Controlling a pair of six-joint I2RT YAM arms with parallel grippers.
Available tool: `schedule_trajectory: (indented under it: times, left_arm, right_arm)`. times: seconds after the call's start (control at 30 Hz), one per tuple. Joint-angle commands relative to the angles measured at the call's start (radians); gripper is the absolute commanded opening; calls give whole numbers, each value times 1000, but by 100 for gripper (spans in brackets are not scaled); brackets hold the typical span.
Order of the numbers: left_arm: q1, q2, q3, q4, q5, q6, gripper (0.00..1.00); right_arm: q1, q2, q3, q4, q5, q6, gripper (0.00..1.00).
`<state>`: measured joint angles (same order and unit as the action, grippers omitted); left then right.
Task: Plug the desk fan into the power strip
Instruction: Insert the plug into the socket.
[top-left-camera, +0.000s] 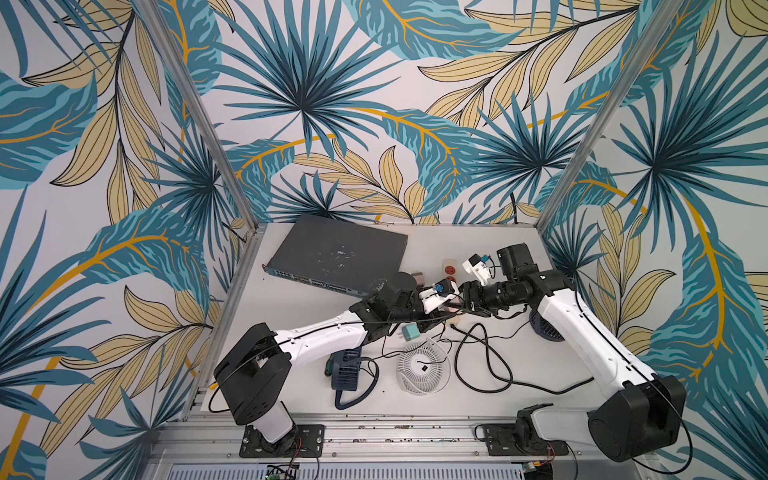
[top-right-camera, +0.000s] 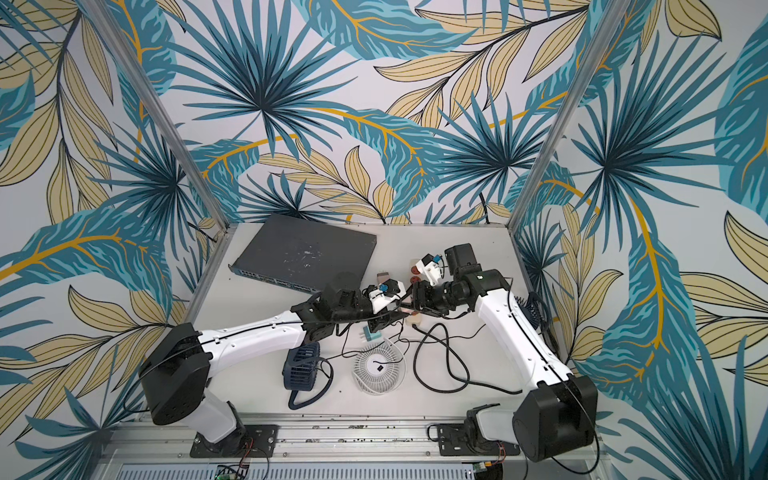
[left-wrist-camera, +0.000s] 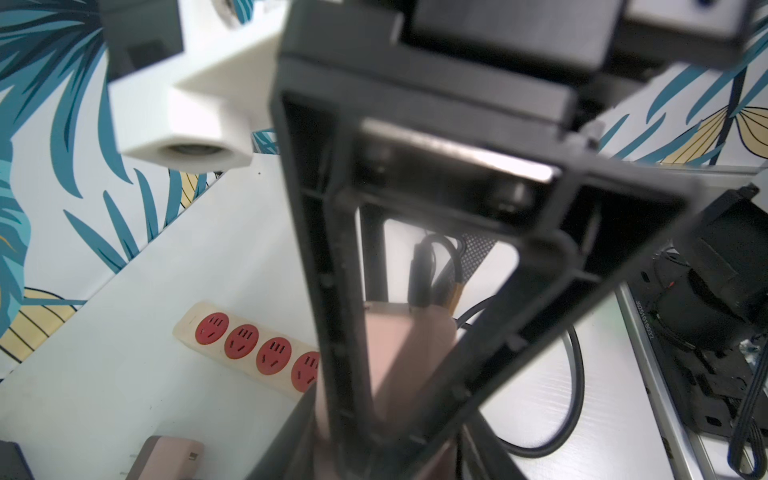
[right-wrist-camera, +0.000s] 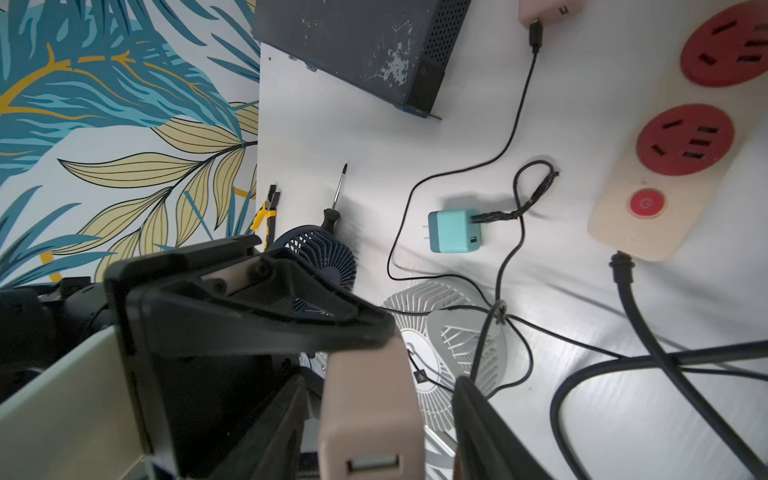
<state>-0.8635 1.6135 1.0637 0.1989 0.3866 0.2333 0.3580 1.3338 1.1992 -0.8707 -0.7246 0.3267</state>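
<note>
You will find the table (top-left-camera: 478, 399) crowded. The network switch (top-left-camera: 336, 253) lies at the back, out of the working area. The power strip (top-left-camera: 449, 269) lies face up just beyond both wrists, so its sockets (left-wrist-camera: 243, 341) can be reached from above; every socket in view is empty. The white desk fan (top-left-camera: 423, 368) rests near the front. The left gripper (left-wrist-camera: 390, 403) is clamped on the pink adapter (right-wrist-camera: 365, 386), held off the table, apparently for a hand-over. The right gripper (right-wrist-camera: 382, 436) straddles the adapter with its fingers released, and a gap shows on one side. You cannot tell which fan the adapter's cable serves.
</note>
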Motion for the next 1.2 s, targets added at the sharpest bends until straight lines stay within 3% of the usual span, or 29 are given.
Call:
schedule_trajectory:
  times: [0.0, 0.37, 0.47, 0.53, 0.57, 0.67, 0.8, 0.97, 1.17]
  left_arm:
    - [-3, -34, -23, 53, 33, 41, 22]
    - [-3, -28, -27, 64, 4, 55, 23]
    - [-3, -24, -29, 60, 9, 63, 24]
    - [-3, -20, -30, 62, 4, 51, 31]
    - [-3, -15, -28, 64, -9, 33, 39]
    - [16, 25, 10, 42, -81, -107, 67]
    - [88, 87, 39, 82, -52, -452, 85]
    - [93, 142, 109, -23, -124, -611, 87]
    - [109, 257, 191, -106, -117, -738, 81]
  right_arm:
    - [-5, 8, 37, -61, -56, -48, 57]
    - [-8, 3, 45, -90, -83, -41, 34]
    - [-11, 5, 43, -61, -84, -17, 22]
    - [-10, 3, 38, -37, -71, -2, 14]
    - [-11, 1, 33, -24, -51, 5, 11]
    - [-10, 15, 31, -34, 136, 23, 0]
    - [-11, 48, 21, -37, 389, 53, 0]
    - [-10, 105, -4, 57, 540, 76, 0]
    - [-11, 190, -17, 170, 569, 73, 0]
